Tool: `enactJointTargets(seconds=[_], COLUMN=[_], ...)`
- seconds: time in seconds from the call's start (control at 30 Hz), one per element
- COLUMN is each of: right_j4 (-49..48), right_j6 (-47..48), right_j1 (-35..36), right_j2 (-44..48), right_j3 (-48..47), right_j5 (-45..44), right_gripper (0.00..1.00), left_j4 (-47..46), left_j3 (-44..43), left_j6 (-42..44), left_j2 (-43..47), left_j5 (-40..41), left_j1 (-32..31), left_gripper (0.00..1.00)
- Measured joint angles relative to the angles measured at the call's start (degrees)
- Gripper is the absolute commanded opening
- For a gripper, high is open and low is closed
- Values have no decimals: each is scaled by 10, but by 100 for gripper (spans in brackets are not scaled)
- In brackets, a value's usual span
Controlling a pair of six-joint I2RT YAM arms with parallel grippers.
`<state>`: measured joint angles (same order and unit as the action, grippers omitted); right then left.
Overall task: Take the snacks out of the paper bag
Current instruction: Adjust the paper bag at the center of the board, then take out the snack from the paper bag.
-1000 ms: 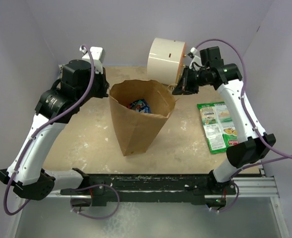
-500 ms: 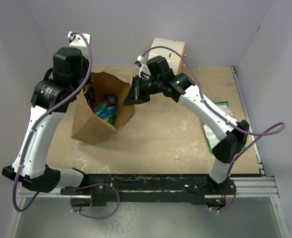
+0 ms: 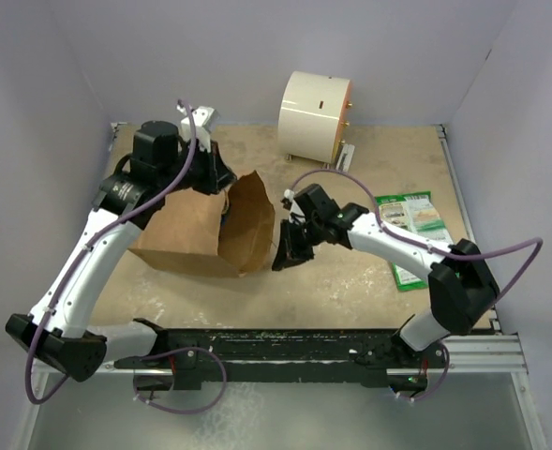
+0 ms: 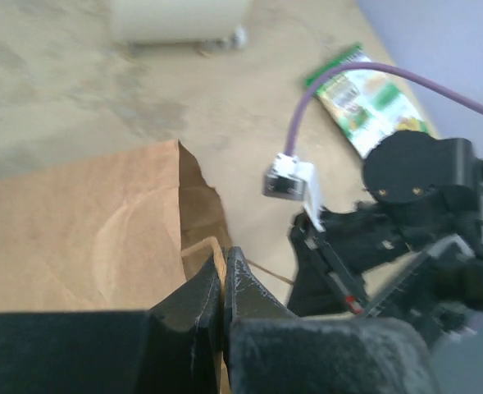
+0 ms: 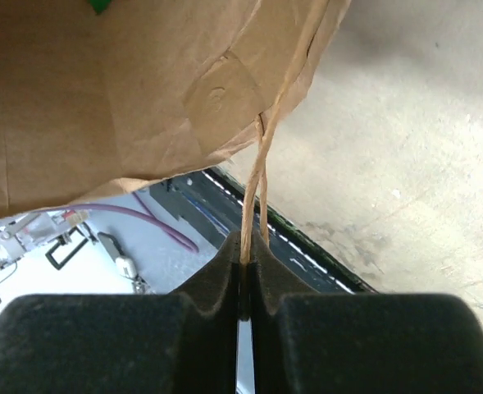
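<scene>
The brown paper bag [image 3: 201, 246] lies tipped on its side, mouth towards the right. My left gripper [image 3: 225, 187] is shut on a handle at the bag's upper rim; the left wrist view shows the closed pads [image 4: 223, 267] pinching only cord. My right gripper [image 3: 283, 257] is shut on the other twisted handle [image 5: 257, 164] at the mouth's lower edge. One green-and-white snack packet [image 3: 409, 234] lies flat on the table at the right. The snacks inside the bag are hidden, except a small green corner [image 5: 100, 4] in the right wrist view and a blue sliver in the top view.
A cream cylinder [image 3: 315, 114] lies on its side at the back of the table. The black rail [image 3: 294, 342] runs along the near edge. Purple-grey walls close in the left, back and right sides.
The bag has gone from upright to lying on its side. My right gripper moved towards me and down with its handle. My left gripper swung right with the rim.
</scene>
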<state>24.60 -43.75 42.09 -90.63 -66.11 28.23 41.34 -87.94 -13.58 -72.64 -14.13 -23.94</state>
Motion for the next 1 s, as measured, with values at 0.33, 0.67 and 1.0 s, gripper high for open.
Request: enactJointTargets(seconds=[0.33,0.67,1.0], right_j4=[-104,-93,-317], right_j6=[-40,-20,-86], right_j1=[33,38,215], right_j2=[71,231,182], right_j3=[137,138,148], right_j5=[-37,-173,-316], right_gripper=[45,71,66], left_j4=[-52,56,80], left_j3=[126,96,45], left_j6=[-168,-186,-204], left_j2=[110,170,124], left_j5=[-127,-56,-44], left_j1=[-1,-1,-1], left_gripper=[0,0,0])
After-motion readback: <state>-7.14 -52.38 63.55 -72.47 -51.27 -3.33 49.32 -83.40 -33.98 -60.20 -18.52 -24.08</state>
